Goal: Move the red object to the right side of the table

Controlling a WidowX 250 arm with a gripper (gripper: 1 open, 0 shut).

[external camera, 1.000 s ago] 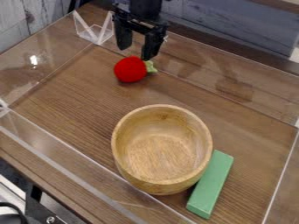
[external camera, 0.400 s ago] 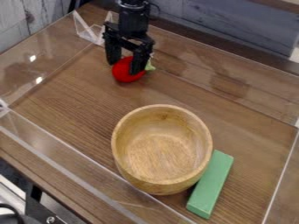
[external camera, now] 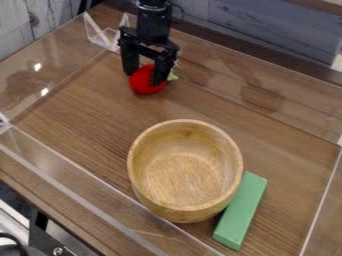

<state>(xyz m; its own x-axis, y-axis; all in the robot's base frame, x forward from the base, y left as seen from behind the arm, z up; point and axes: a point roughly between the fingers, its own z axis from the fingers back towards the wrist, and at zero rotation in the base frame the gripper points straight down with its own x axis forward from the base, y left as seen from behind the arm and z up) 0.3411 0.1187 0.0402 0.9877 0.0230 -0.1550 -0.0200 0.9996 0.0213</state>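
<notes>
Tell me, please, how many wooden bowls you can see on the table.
1: the wooden bowl sits beside the green block, on the near part of the table. No other bowl shows.

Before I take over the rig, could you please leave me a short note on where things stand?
Gripper: open, lowered over the red toy, fingers around its upper part; no firm grip visible.
Red toy: on the wooden table, beyond the round bowl; the green block lies beside the bowl.
Done: arm positioned at the toy.
Left: close, lift, carry it to the table's right side, release.
</notes>
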